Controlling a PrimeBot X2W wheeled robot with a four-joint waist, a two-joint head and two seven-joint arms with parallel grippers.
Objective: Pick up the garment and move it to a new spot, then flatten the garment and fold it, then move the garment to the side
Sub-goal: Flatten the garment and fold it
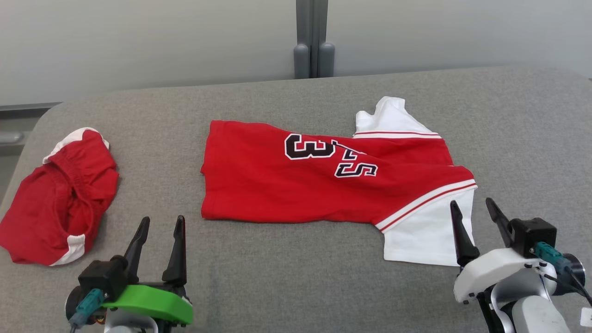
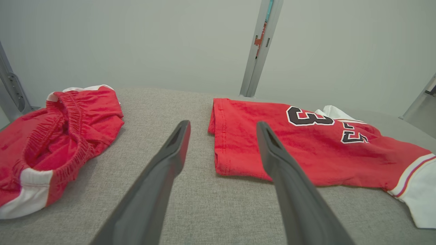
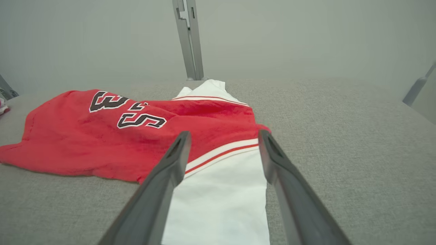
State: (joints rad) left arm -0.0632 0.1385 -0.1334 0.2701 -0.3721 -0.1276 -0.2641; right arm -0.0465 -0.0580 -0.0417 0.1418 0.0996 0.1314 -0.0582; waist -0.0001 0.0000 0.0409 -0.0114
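A red shirt [image 1: 296,182] with white sleeves and black lettering lies folded lengthwise across the middle of the grey surface; it also shows in the left wrist view [image 2: 306,149] and the right wrist view [image 3: 112,136]. My left gripper [image 1: 159,226] is open near the front edge, short of the shirt's left hem, holding nothing. Over the near white sleeve [image 1: 425,236] hovers my right gripper [image 1: 471,210], open and empty, with the sleeve [image 3: 221,190] between its fingers in the right wrist view.
A crumpled pair of red shorts [image 1: 58,199] with white trim lies at the left edge of the grey padded table [image 1: 286,286]. A grey post [image 1: 313,41] stands behind the table against a pale wall.
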